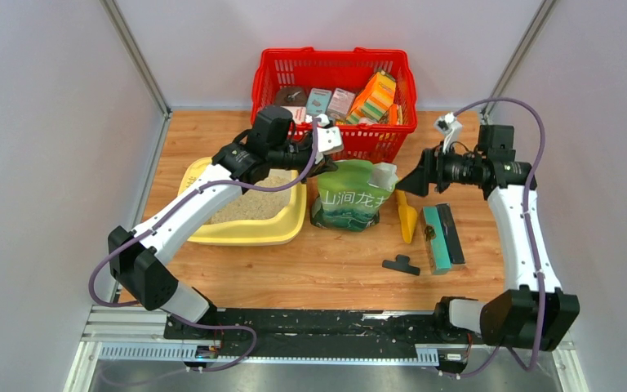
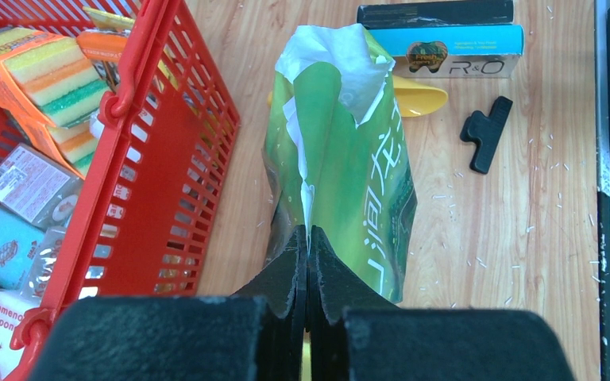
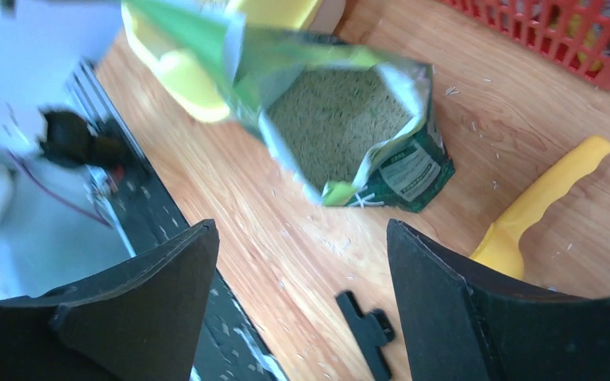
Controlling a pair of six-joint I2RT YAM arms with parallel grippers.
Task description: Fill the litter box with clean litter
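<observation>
The pale-yellow litter box lies left of centre with beige clean litter covering its floor. The green bag stands just right of it. My left gripper is shut on the bag's upper left edge; in the left wrist view the gripper pinches the green and white film of the bag. My right gripper is open and empty, right of the bag. In the right wrist view this gripper faces the bag's open mouth, with litter inside.
A red mesh basket of sponges and packets stands behind. A yellow scoop, a teal box and a black clip lie right of the bag. Loose grains dot the wood and the black rail.
</observation>
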